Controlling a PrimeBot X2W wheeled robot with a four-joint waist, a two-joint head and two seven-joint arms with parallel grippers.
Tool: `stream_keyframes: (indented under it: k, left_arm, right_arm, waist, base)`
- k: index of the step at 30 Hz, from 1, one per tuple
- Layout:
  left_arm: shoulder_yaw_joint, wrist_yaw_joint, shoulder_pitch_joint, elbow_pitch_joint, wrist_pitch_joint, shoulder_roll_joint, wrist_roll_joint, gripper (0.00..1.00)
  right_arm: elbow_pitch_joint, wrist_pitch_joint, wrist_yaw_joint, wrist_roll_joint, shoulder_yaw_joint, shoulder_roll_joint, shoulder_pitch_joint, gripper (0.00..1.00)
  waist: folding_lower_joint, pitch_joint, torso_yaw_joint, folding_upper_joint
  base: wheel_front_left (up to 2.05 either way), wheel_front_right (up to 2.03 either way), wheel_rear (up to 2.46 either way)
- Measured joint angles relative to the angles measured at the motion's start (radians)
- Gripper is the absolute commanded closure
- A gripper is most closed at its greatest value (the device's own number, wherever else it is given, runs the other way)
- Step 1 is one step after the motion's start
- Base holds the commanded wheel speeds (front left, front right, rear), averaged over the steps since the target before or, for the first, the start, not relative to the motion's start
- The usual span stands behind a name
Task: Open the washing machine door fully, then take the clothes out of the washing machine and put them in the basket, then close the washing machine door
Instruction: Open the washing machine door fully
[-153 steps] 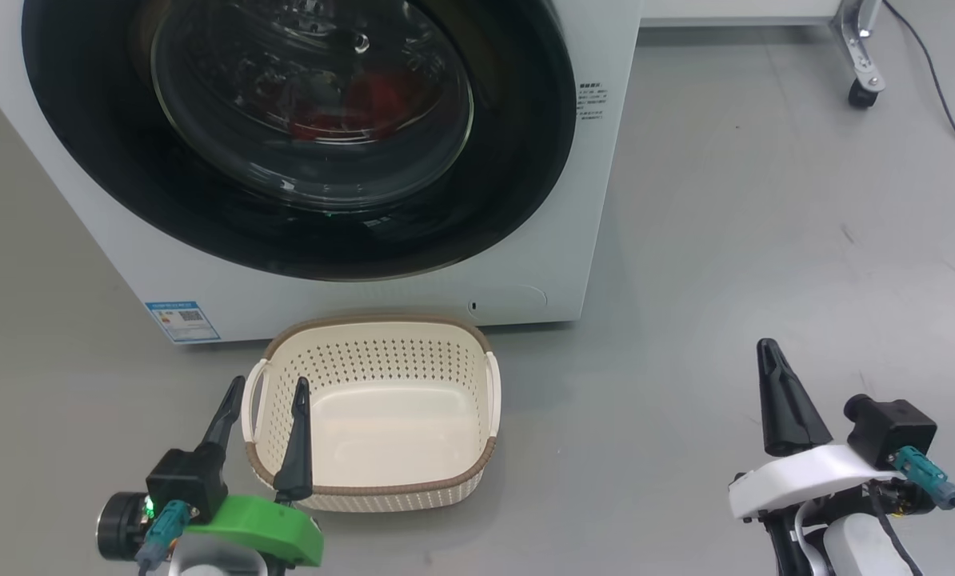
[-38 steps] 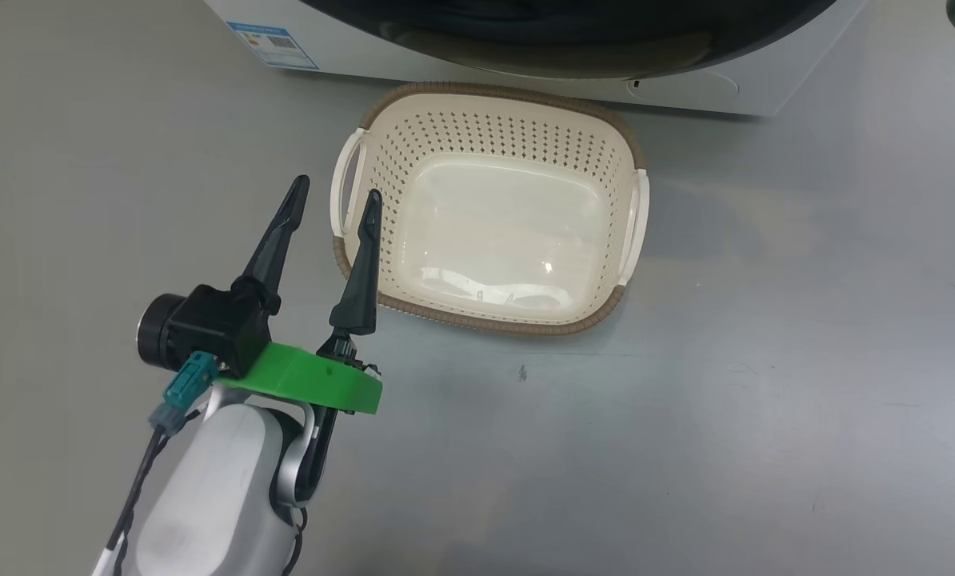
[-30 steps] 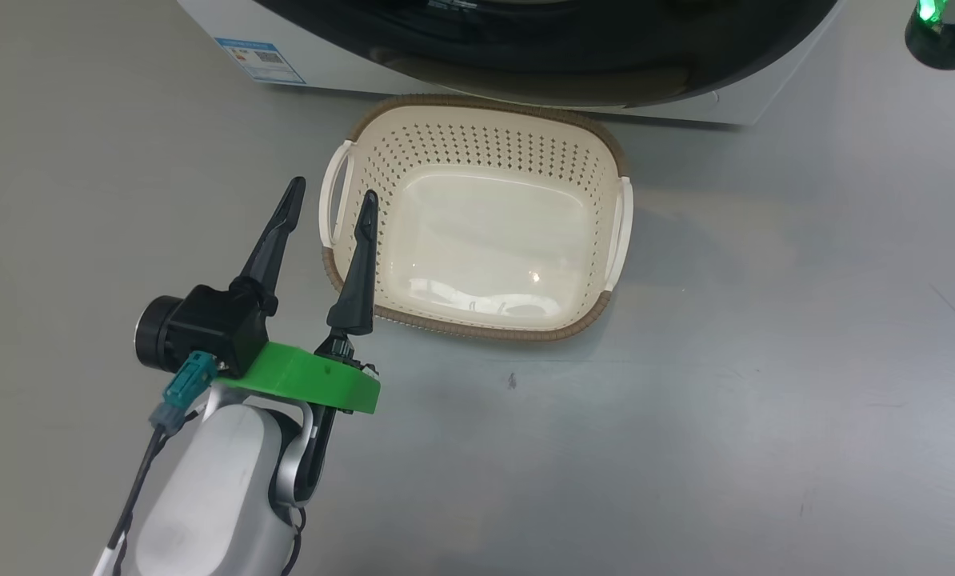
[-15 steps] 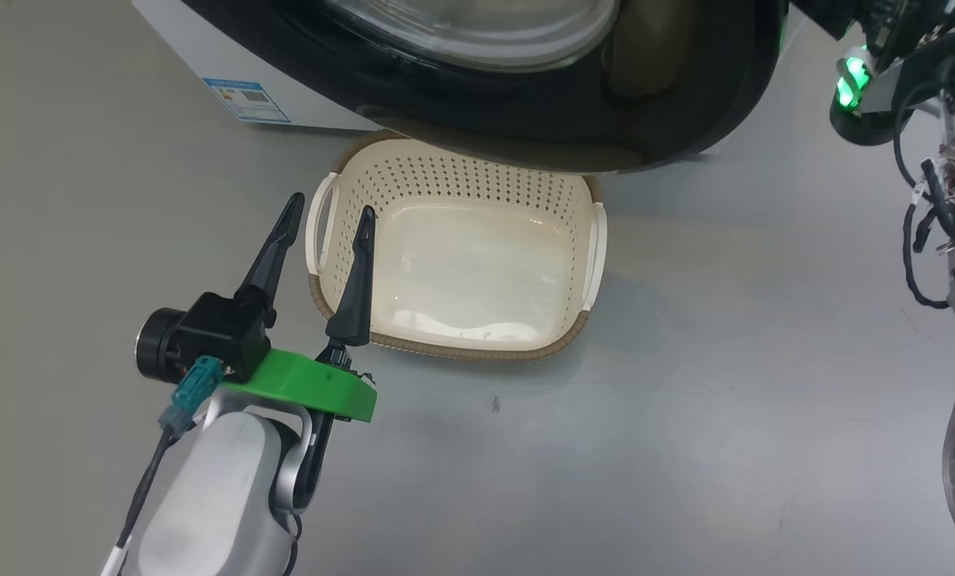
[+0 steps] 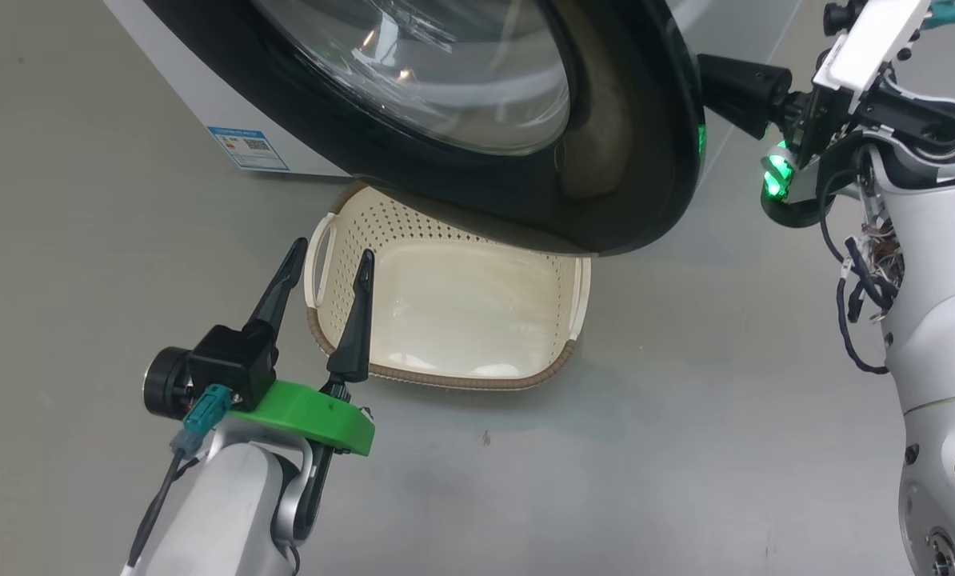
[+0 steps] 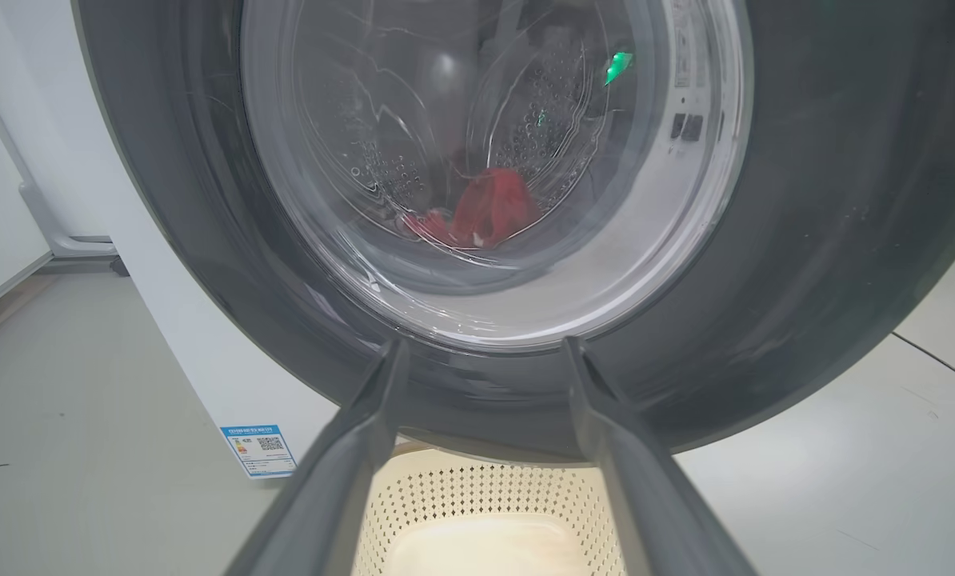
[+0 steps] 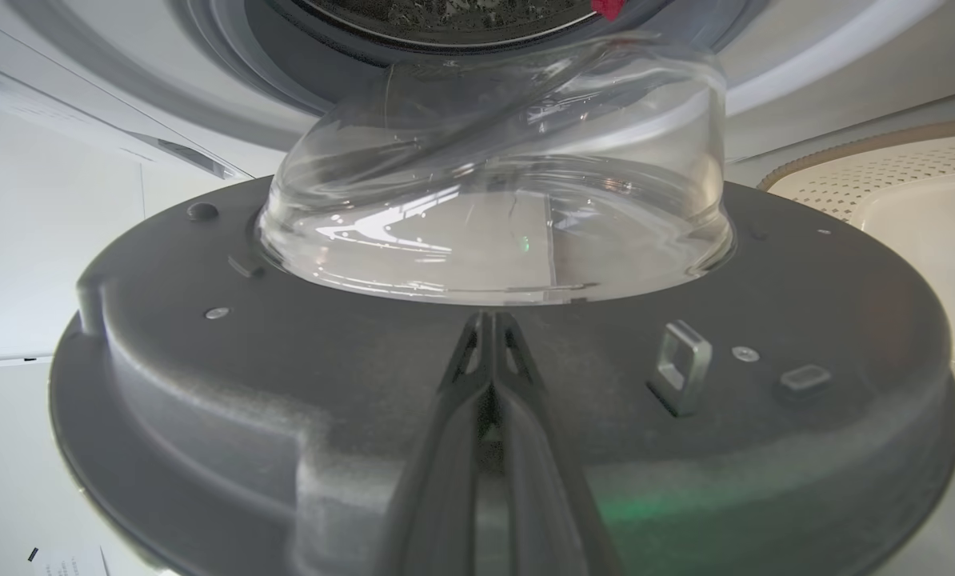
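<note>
Gleaming round black door [image 5: 629, 160] ajar (red clothes [image 6: 489, 210] behind glass [image 6: 381, 160]).

A small dark speck [image 5: 486, 438] lies on the smooth, glossy grey floor [image 5: 685, 448].

Head looks down; both wrists closely face the washing machine door [image 6: 829, 240].

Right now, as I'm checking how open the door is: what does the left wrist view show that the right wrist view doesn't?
Left wrist view: the door from its glossy outer face, a blue sticker, the open left gripper. Right wrist view: the door's grey inner side with its metal latch loop, the shut right gripper pointing at it. Both: the glass bowl, the basket, red clothes.
</note>
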Motion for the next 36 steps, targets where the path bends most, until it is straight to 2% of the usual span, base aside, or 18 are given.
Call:
stream_keyframes:
  k: [13,33,36]
  left_arm:
    - [0.003,0.0,0.077,0.035,0.0,0.001,0.0,0.0]
    - [0.002,0.001,0.138,0.04,0.0,0.002,-0.013,0.0]
    - [0.001,0.001,0.145,0.04,0.0,0.002,-0.015,0.0]
  right_arm:
    - [-0.022,0.016,0.017,0.033,0.027,0.042,0.142,1.0]
    - [-0.163,-0.008,0.026,0.08,0.114,0.056,0.318,1.0]
    - [-0.193,-0.031,0.026,0.128,0.142,0.055,0.353,1.0]
  waist:
    - [0.0,-0.101,0.001,0.0]
    - [-0.0001,-0.194,0.043,0.0]
    - [0.0,-0.202,0.054,0.0]
  base:
    - [0.0,0.0,0.0]
    - [0.0,0.0,0.0]
    - [0.0,0.0,0.0]
